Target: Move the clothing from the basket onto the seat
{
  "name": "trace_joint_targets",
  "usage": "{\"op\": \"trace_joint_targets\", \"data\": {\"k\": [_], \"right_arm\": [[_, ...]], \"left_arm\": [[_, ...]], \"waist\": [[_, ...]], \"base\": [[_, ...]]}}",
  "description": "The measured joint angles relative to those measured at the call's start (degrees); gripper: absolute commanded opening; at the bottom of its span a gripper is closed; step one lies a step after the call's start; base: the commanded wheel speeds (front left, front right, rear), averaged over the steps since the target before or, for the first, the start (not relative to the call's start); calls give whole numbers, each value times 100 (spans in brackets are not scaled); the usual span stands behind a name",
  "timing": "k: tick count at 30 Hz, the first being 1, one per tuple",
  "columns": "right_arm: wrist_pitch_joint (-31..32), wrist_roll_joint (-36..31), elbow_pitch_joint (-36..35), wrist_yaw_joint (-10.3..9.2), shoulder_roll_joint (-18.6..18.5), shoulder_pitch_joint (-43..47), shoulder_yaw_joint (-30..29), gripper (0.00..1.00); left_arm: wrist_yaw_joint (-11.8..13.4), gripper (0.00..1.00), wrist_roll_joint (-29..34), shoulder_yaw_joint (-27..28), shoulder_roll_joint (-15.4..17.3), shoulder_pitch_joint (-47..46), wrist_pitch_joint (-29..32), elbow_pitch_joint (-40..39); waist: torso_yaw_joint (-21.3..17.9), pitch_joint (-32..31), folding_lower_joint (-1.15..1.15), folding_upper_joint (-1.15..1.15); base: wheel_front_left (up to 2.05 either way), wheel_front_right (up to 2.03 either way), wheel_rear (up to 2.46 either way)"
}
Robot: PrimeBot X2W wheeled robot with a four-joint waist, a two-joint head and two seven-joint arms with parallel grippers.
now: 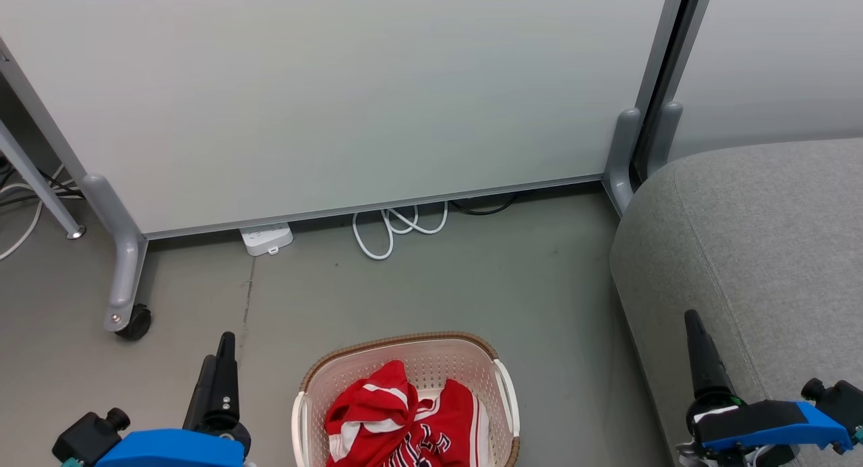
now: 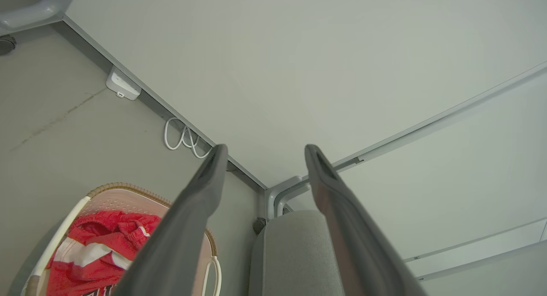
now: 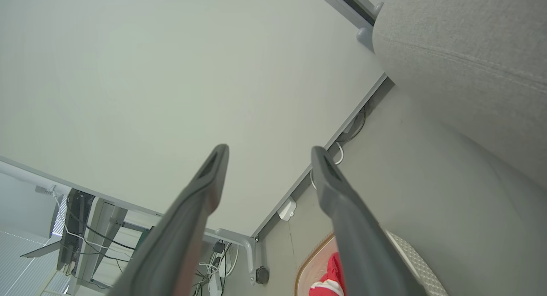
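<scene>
Now, left gripper point(image 2: 266, 147): nearest of all, at the lower left of the head view, just left of the basket. Its two dark fingers stand wide apart with nothing between them.
Right gripper point(image 3: 270, 148): at the lower right of the head view, in front of the seat's near edge. Its fingers are likewise spread and empty. Whether it touches the cushion I cannot tell.
Basket point(image 1: 404, 339): on the floor between the two grippers, closer to the left one, cream with a brown woven-look rim. Its near end is cut off by the bottom of the head view.
Clothing point(image 1: 377, 413): a crumpled red heap with white trim, lying wholly inside the basket. Black-and-white lettering shows on the part nearest the camera, and I cannot separate the pieces with certainty.
Seat point(image 1: 762, 238): a big grey cushion to the right of the basket, apart from it. No garment lies on the part that shows.
Floor point(image 1: 472, 278): bare grey beyond the basket.
Power strip point(image 1: 266, 238) and white cable point(image 1: 398, 228): farther off, at the foot of the partition.
Partition point(image 1: 337, 96): a pale panel on wheeled legs, closing the background.
Progress: as I judge it, nothing is done yet. All the clothing remains to be grasped, lifted out and carried right onto the seat.
</scene>
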State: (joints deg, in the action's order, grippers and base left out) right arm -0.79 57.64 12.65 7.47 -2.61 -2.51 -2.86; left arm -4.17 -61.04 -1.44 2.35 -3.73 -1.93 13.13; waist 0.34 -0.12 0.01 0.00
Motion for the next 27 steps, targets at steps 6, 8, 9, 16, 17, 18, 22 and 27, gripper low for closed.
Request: {"op": "trace_joint_targets", "data": {"k": [6,8,9,16,17,18,22,27], "right_arm": [[-54,-631,-91,0,-1,23,60,100],[-59,-800,-118,0,-1,25,82,100],[-69,-902,-131,0,-1,27,93,100],[-85,-1477,-204,0,-2,74,118,100],[-91,-1553,-214,0,-2,80,118,100],[-104,-1637,-223,0,-2,86,120,100],[-130,-1926,-261,1,-2,151,141,100],[-168,-2264,-328,1,-3,168,167,100]], "left_arm": [[52,100,713,-136,36,0,-123,-2],[58,100,899,-187,40,0,-158,-5],[66,100,994,-215,38,0,-179,-8],[125,100,1567,-298,40,0,-308,-37],[131,100,1642,-310,40,0,-327,-40],[151,100,1720,-325,40,0,-337,-42],[158,100,2006,-382,40,2,-412,-47],[177,100,2352,-415,43,9,-485,-48]], "waist": [[8,-6,0,0],[10,-8,0,0],[11,-9,0,0],[30,-23,0,0],[35,-25,0,0],[40,-27,0,0],[54,-35,0,0],[65,-45,0,0]], "base": [[0,0,0],[0,0,0],[0,0,0],[0,0,0],[0,0,0],[0,0,0],[0,0,0],[0,0,0]]}}
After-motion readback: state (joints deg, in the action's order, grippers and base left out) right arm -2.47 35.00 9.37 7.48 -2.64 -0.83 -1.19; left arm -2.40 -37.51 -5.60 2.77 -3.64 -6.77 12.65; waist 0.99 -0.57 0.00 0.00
